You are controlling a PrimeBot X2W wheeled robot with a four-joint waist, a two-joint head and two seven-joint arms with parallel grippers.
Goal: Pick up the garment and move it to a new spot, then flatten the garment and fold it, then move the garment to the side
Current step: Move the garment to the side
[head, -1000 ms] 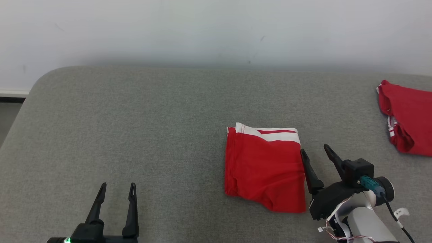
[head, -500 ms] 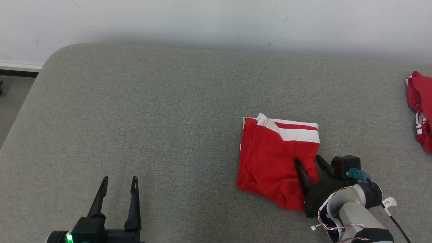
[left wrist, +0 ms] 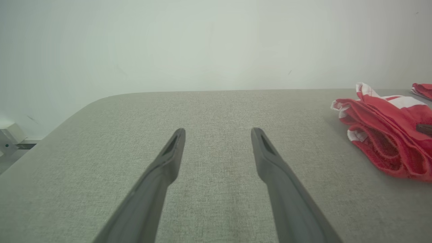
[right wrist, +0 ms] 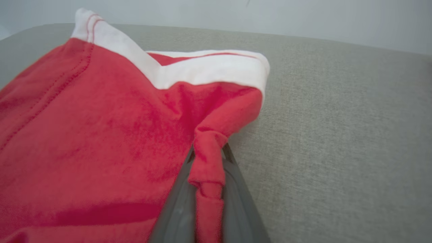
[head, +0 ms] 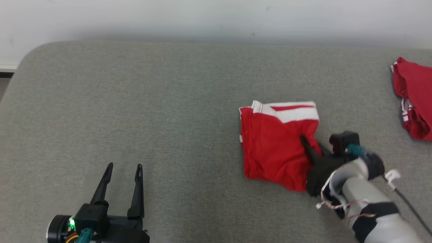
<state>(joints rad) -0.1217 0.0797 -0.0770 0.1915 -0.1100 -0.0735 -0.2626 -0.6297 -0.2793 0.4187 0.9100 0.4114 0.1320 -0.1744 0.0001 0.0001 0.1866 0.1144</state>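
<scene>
The garment (head: 273,145) is a folded red cloth with a white band along its far edge, lying on the grey surface right of centre. My right gripper (head: 312,148) is shut on its right edge; the right wrist view shows a bunched fold of the garment (right wrist: 207,162) pinched between the two fingers. My left gripper (head: 123,168) stands open at the lower left, well clear of the cloth, and between its fingers (left wrist: 168,158) there is only grey fabric. At the right edge of the left wrist view lies the garment (left wrist: 388,128).
A second red and white cloth (head: 413,98) lies crumpled at the far right of the grey padded surface (head: 152,111). A white wall (head: 202,17) runs behind it. The surface's rounded corner is at the far left.
My right gripper has slid from beside the garment onto its right edge and shut on it, bunching the cloth. The camera has shifted. The left gripper stays open.
</scene>
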